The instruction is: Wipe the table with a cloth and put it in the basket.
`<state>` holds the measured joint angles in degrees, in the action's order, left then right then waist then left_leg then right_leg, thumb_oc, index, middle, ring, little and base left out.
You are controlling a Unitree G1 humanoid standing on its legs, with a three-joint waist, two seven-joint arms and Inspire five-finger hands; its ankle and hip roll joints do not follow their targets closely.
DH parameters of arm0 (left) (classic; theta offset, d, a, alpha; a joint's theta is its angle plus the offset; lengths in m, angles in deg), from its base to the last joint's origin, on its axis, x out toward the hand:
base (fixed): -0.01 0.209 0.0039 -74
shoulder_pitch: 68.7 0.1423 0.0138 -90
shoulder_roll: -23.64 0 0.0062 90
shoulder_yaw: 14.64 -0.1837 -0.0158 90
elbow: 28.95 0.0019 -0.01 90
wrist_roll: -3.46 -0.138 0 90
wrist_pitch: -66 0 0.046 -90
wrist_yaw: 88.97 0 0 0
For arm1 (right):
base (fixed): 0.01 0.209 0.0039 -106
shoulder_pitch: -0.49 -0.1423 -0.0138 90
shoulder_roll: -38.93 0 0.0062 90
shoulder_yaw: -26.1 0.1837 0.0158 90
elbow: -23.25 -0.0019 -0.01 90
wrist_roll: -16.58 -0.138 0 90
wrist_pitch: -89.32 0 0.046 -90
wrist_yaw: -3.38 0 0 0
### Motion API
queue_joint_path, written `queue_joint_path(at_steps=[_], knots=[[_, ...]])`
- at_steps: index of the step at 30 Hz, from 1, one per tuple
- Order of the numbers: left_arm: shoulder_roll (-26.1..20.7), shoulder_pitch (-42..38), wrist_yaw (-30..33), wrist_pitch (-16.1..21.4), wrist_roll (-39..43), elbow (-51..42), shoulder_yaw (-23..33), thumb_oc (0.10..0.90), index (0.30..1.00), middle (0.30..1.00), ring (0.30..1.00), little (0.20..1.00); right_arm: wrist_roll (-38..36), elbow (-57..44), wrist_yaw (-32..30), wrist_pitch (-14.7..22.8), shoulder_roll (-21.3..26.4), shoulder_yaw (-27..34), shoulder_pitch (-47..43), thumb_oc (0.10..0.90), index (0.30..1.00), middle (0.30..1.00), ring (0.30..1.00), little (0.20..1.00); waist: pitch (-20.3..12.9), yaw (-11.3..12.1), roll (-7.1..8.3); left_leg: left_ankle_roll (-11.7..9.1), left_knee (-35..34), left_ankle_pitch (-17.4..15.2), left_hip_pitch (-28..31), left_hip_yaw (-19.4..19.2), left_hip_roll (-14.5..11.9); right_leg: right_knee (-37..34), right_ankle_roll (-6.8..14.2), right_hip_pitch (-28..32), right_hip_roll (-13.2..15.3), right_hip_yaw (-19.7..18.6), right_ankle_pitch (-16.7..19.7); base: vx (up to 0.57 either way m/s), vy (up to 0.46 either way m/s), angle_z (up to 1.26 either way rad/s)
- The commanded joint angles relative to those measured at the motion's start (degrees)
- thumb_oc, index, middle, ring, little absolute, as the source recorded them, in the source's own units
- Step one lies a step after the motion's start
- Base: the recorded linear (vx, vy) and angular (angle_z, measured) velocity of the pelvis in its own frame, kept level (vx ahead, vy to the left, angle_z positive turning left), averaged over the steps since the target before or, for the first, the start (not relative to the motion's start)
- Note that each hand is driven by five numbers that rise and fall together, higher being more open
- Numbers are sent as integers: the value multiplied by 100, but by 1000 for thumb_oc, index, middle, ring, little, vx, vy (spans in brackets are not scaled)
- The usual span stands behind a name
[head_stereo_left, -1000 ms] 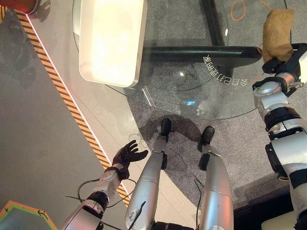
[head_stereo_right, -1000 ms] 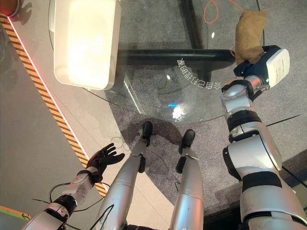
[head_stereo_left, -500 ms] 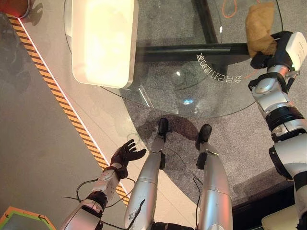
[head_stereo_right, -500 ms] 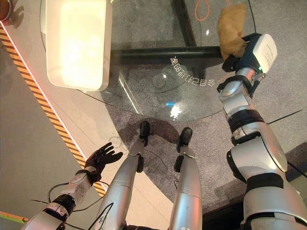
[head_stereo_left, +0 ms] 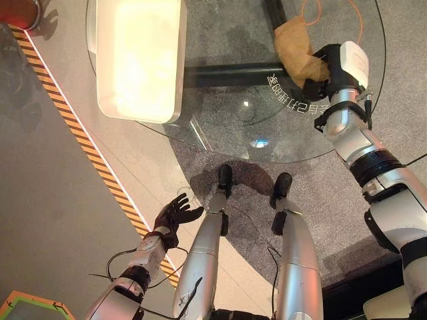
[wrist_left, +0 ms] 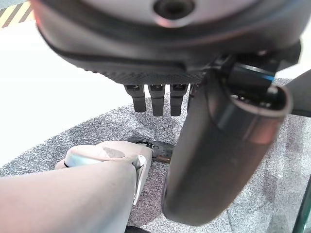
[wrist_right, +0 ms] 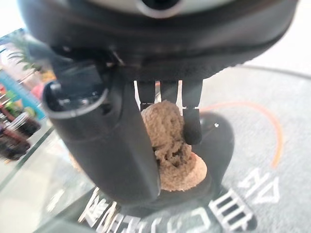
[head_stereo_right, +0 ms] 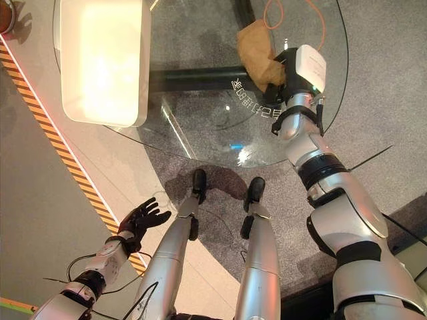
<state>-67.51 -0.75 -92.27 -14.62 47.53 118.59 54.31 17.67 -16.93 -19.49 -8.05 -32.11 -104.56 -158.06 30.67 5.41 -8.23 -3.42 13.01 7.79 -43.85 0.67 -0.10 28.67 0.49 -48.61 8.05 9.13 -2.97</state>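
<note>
A brown cloth (head_stereo_left: 293, 47) lies bunched on the round glass table (head_stereo_left: 220, 123), right of its middle. My right hand (head_stereo_left: 316, 83) is shut on the cloth's near end and rests on the glass. The right wrist view shows the cloth (wrist_right: 170, 141) pinched between the fingers (wrist_right: 192, 116) and the thumb. A white rectangular basket (head_stereo_left: 140, 57) stands on the table's left part, about a basket's width from the cloth. My left hand (head_stereo_left: 175, 215) hangs low at my left side over the floor, open, holding nothing.
A black bar of the table's base (head_stereo_left: 227, 73) runs under the glass. An orange cable (head_stereo_left: 333, 10) loops on the carpet under the table. A yellow-and-black striped line (head_stereo_left: 87, 147) crosses the floor at left, with a red object (head_stereo_left: 17, 10) at its far end.
My right hand has dragged the cloth leftward across the glass, from the table's right edge toward the middle. The left hand has stayed put; the camera shifted slightly.
</note>
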Motion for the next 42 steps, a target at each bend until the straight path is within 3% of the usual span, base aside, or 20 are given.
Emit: queue_joint_path(at_steps=[1,11,17,26,34,42], knots=[[77,91,57,120,-104,238,135,800,900,900,900,900,192,-748,726,550,-804,-591,325,100,300,300,300,200,-88,189,-112,167,326,-489,25,-366,360,-310,58,129,-212,381,-97,0,0,0],[204,-12,160,110,-156,261,127,800,900,900,900,900,203,-1381,1632,551,-1290,-999,820,100,300,300,300,200,-88,117,-66,129,294,-450,16,-404,359,-374,55,104,-227,340,-75,0,0,0],[224,-45,184,82,-143,244,99,800,900,900,900,900,243,-1650,1770,543,-1381,-1144,1029,100,300,300,300,200,-88,76,-41,122,321,-448,2,-430,351,-379,58,84,-219,315,-62,0,3,3],[240,-95,224,124,-108,309,91,800,900,900,900,900,287,-1605,1297,522,-1383,-1119,1036,100,300,300,300,200,-88,51,-32,125,293,-420,31,-450,346,-394,69,90,-240,275,-19,-1,0,0],[234,-90,450,390,130,223,201,800,900,900,900,900,198,-1370,991,582,-1292,-908,922,100,300,300,300,200,-88,67,-59,131,297,-425,41,-442,346,-384,67,84,-221,280,3,0,0,0],[194,-58,508,516,799,78,489,800,900,900,900,900,-23,-1418,602,516,-1221,-707,915,100,300,300,300,200,-88,59,-73,129,251,-429,140,-440,343,-362,64,141,-219,269,-13,0,0,0]])
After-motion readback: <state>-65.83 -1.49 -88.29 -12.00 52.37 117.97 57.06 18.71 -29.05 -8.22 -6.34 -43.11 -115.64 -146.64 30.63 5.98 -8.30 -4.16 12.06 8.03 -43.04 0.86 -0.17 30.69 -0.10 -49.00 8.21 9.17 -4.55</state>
